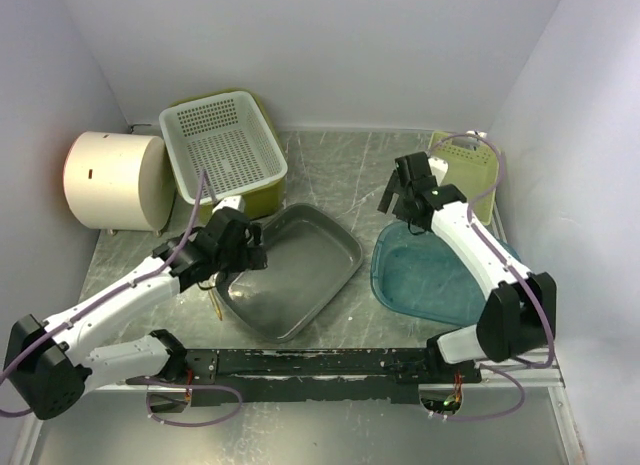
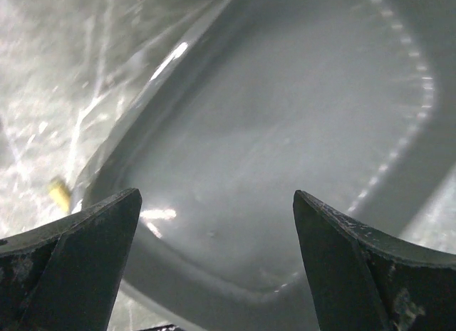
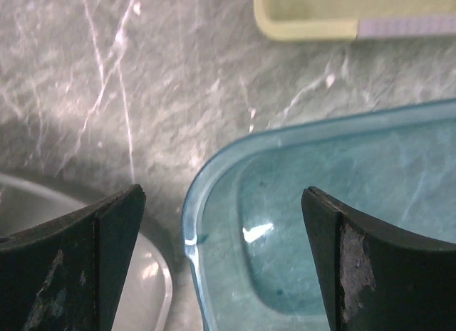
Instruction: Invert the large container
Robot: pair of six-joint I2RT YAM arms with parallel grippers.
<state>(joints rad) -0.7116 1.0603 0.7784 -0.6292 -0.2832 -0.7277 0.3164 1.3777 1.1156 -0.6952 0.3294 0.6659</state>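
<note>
The large grey container (image 1: 300, 270) sits upright on the table's middle, open side up. My left gripper (image 1: 250, 253) hovers over its left rim, jaws wide open and empty; the left wrist view looks down into the grey basin (image 2: 285, 132) between the fingers, with the gripper (image 2: 217, 224) just above it. My right gripper (image 1: 397, 197) is open and empty, above the far left corner of a clear blue container (image 1: 430, 275). The right wrist view shows the gripper (image 3: 224, 224) straddling that blue rim (image 3: 192, 231), with the grey container's corner (image 3: 153, 281) at lower left.
A white perforated basket (image 1: 222, 143) rests on a yellow-green bin (image 1: 262, 190) at the back left, beside a cream cylinder (image 1: 115, 180). A small yellow-green box (image 1: 465, 165) stands at the back right (image 3: 320, 14). A small yellow item (image 2: 59, 192) lies left of the grey container.
</note>
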